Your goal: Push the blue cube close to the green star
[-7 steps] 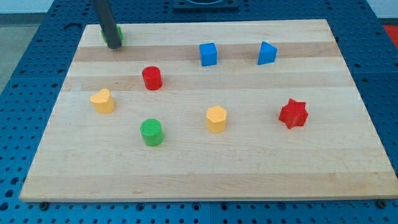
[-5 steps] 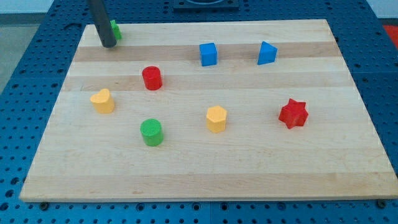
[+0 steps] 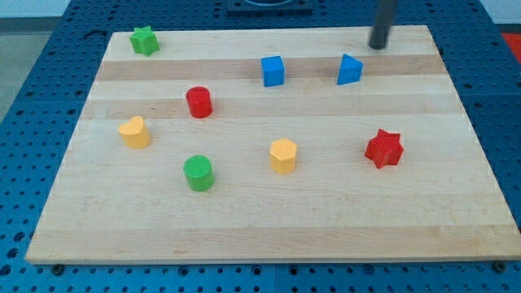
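The blue cube point(image 3: 273, 71) stands on the wooden board point(image 3: 269, 220) near the view's top, a little right of the middle. The green star point(image 3: 144, 40) sits at the board's top left corner, far left of the cube. My tip point(image 3: 378, 45) is at the view's top right, above and right of a blue triangular block point(image 3: 349, 70). It touches no block, and the blue triangular block lies between it and the cube.
A red cylinder point(image 3: 199, 102), a yellow heart-shaped block point(image 3: 134, 132), a green cylinder point(image 3: 198, 173), a yellow hexagonal block point(image 3: 282, 155) and a red star point(image 3: 383, 149) are spread over the board's middle. Blue perforated table surrounds the board.
My tip has jumped from beside the green star at the top left to the top right of the board. The green star now shows fully. No block has moved.
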{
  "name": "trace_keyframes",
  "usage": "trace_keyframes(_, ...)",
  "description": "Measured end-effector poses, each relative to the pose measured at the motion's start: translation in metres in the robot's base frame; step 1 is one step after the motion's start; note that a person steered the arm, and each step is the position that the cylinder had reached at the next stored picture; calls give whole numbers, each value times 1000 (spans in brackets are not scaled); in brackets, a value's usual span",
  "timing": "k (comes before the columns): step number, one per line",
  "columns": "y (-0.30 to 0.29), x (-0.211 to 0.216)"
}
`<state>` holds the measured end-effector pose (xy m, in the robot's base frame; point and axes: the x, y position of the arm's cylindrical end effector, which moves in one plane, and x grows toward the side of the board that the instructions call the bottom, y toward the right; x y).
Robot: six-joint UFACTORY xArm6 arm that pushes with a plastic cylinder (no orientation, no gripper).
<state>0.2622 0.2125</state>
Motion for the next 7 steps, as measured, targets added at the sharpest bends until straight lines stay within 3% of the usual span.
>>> trace_keyframes(2, -29, 109)
trace_keyframes(3, -106, 121)
trace_keyframes(6, -246, 78)
trace_keyframes(7, -245, 37)
